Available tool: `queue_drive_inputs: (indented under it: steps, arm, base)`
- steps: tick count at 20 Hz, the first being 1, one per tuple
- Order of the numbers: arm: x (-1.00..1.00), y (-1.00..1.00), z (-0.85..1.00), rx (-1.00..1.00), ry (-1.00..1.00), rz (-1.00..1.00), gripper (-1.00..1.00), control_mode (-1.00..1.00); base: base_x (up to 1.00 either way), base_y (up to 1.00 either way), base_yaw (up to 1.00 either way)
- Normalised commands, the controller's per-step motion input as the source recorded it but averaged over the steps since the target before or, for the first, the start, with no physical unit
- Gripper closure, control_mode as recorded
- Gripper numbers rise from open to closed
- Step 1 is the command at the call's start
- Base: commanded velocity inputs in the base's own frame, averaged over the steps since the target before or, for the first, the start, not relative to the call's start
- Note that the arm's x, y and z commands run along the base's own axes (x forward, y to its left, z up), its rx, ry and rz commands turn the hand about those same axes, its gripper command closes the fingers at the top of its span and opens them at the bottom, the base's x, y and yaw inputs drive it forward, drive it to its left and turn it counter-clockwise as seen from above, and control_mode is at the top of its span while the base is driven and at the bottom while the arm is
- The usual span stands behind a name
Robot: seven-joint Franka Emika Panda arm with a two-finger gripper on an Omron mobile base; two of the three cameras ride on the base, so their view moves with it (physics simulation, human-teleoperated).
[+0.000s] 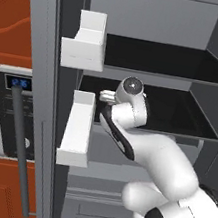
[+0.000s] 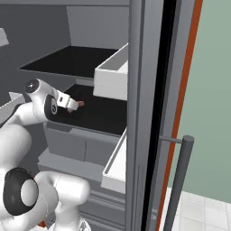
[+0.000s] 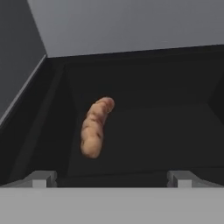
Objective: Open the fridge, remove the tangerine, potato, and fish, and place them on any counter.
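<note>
The tall matte grey double-door fridge (image 1: 147, 16) stands open, its interior across the centre of both base views. Two black shelves lie inside, one above the other. White door bins (image 1: 85, 41) hang on the left door, at the left-centre of the left base view; another white bin (image 2: 113, 74) sits on the right door, at the centre of the right base view. A long dark grey bar handle (image 1: 20, 151) runs down the lower left of the left base view, and a second bar handle (image 2: 178, 180) stands at the lower right of the right base view.

The oblong lumpy brown potato (image 3: 95, 127) lies on the lower black shelf (image 3: 148, 131), left of centre in the hand view. It is light tan with darker brown flecks, slightly curved, its narrow end pointing to the upper right of the frame. In the right base view it appears as a small tan spot just beyond the hand, left of centre.

The white arm's two-finger gripper (image 3: 111, 178) reaches into the lower shelf compartment. The jaws stand fully apart and hold nothing; the potato lies ahead of them, closer to the left fingertip (image 3: 41, 179), not touching.

A silver-and-black microwave with blue display (image 1: 9, 109) sits at the left edge of the left base view.
</note>
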Motion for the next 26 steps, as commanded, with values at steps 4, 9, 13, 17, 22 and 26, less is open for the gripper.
queue_drive_inputs:
  steps: [4,9,13,17,22,26]
  arm:
    - [0.36,0.00,-0.38,0.00,0.01,0.00,-1.00,-1.00]
    - [0.46,0.00,-0.33,0.00,0.00,-0.01,-1.00,-1.00]
    - [0.53,0.03,-0.16,0.00,0.04,-0.01,-1.00,-1.00]
    - [0.52,0.08,-0.11,0.00,0.08,0.00,-1.00,-1.00]
    - [0.37,0.15,-0.15,0.00,0.12,-0.01,-1.00,-1.00]
    - [0.17,0.08,-0.35,0.00,0.10,-0.02,-1.00,-1.00]
  base:
    - [0.00,0.00,0.00]
    - [0.00,0.00,0.00]
    - [0.00,0.00,0.00]
    - [0.00,0.00,0.00]
    - [0.00,0.00,0.00]
    - [0.00,0.00,0.00]
